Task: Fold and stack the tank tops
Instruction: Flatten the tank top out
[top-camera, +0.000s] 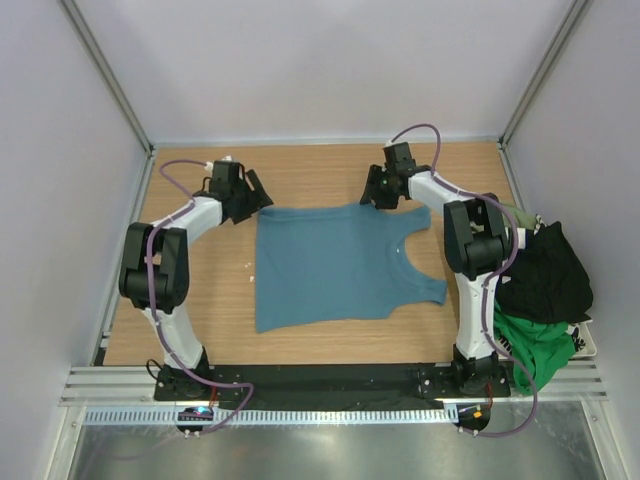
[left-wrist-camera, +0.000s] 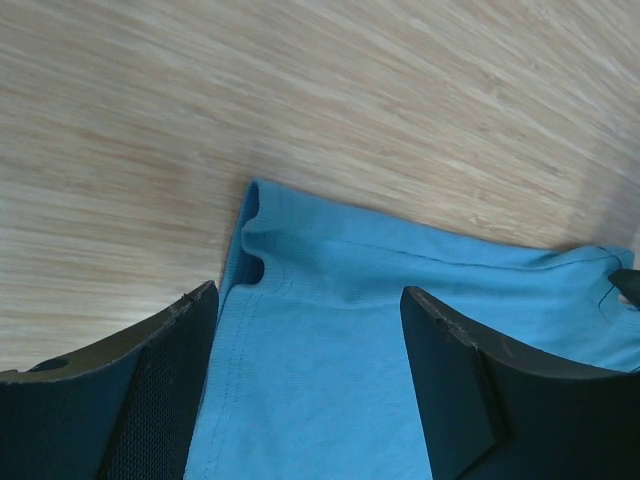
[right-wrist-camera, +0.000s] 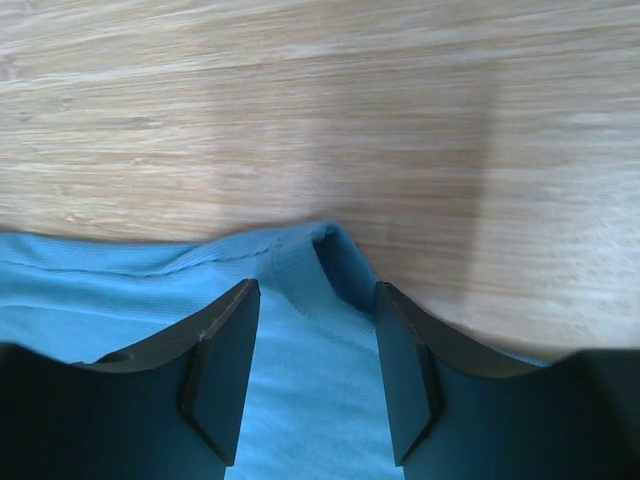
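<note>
Nearest my bases, at the lower right of the top view, a green tank top (top-camera: 530, 345) lay crumpled at the edge of the table (top-camera: 200, 300), with a black tank top (top-camera: 545, 275) heaped just above it and touching it. In the middle of the frame the teal tank top (top-camera: 335, 265) lay spread flat on the wood, its hem toward the left and its scooped neck and straps toward the right. Farther up, my left pincer (top-camera: 252, 196) hung over the top's upper left corner. In its wrist view the left pincer (left-wrist-camera: 308, 300) stood wide apart with the puckered corner of the cloth between the jaws, gripping nothing. My right pincer (top-camera: 378, 192) hung over the upper edge, near the armhole. Seen from its wrist, the right pincer (right-wrist-camera: 317, 300) was likewise parted and held nothing.
</note>
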